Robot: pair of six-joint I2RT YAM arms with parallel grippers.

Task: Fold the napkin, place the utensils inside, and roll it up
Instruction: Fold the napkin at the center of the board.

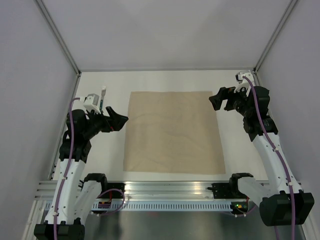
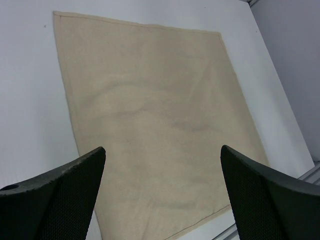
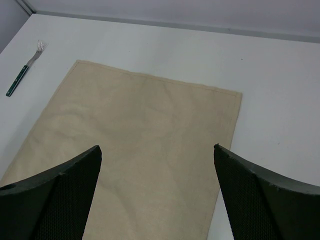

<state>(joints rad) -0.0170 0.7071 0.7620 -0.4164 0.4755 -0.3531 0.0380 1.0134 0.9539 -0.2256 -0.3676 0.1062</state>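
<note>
The tan napkin [image 1: 172, 131] lies flat and unfolded in the middle of the white table; it also shows in the left wrist view [image 2: 160, 115] and the right wrist view [image 3: 145, 140]. A fork [image 1: 103, 96] with silvery tines and a dark green handle lies at the far left, partly behind the left arm; it also shows in the right wrist view [image 3: 22, 75]. My left gripper [image 1: 116, 119] is open and empty, just left of the napkin's left edge. My right gripper [image 1: 220, 98] is open and empty above the napkin's far right corner.
Grey enclosure walls stand at the left, right and back. A metal rail [image 1: 170, 189] runs along the near table edge [image 2: 312, 175] between the arm bases.
</note>
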